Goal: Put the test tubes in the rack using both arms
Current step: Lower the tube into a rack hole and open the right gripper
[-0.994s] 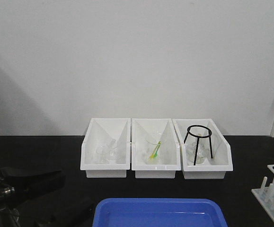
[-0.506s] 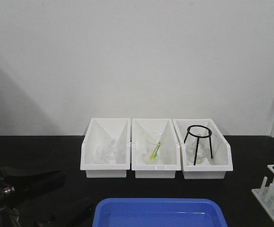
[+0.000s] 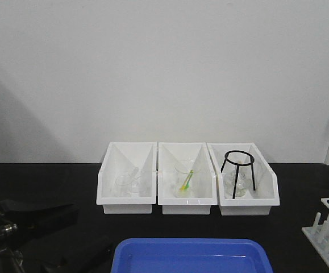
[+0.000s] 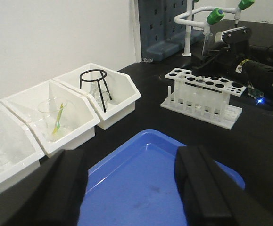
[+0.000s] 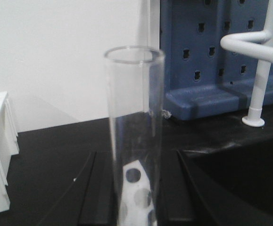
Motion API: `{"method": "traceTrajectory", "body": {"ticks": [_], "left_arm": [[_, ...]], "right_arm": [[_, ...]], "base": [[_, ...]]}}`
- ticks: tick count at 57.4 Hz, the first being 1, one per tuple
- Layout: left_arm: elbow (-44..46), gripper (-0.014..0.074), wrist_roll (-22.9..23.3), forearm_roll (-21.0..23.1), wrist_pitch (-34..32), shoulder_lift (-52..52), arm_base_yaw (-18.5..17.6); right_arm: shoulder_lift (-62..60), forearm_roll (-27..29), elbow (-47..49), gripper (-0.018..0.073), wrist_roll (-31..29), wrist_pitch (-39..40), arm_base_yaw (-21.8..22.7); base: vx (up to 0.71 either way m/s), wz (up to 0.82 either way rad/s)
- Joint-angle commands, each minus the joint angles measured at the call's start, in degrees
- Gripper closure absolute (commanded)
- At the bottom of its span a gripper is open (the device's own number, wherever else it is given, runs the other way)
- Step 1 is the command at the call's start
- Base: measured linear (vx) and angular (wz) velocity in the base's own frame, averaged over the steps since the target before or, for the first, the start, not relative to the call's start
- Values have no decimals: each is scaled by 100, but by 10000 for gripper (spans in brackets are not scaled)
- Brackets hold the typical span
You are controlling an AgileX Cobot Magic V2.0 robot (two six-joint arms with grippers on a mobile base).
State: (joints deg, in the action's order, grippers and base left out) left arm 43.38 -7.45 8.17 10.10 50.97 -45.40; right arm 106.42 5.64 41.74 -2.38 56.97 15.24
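Together we count one test tube (image 5: 134, 136) pinched upright in our right end effector (image 4: 207, 56) above one rack (image 4: 202, 94); left end effector (image 4: 131, 188) spread.

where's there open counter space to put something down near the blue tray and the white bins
Bare black counter lies between the shallow blue plastic tray, the three white angled storage bins and the white holed test tube rack. Another open patch sits left of the bins. The rack's far side is crowded by the right gripper holding a clear glass test tube.
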Motion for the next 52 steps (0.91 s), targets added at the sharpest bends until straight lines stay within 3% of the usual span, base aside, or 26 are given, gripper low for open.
{"method": "traceTrajectory", "body": {"ticks": [1, 42, 52], "left_arm": [[177, 98, 30, 41, -481, -70, 1], [177, 98, 29, 41, -593, -57, 1], [177, 98, 29, 41, -650, -57, 1]], "right_arm": [[-121, -56, 163, 564, -1, 573, 29], [691, 69, 138, 561, 14, 1046, 29], [691, 69, 138, 510, 2, 1040, 29]], "base": [[0, 0], [0, 0], [0, 0]]}}
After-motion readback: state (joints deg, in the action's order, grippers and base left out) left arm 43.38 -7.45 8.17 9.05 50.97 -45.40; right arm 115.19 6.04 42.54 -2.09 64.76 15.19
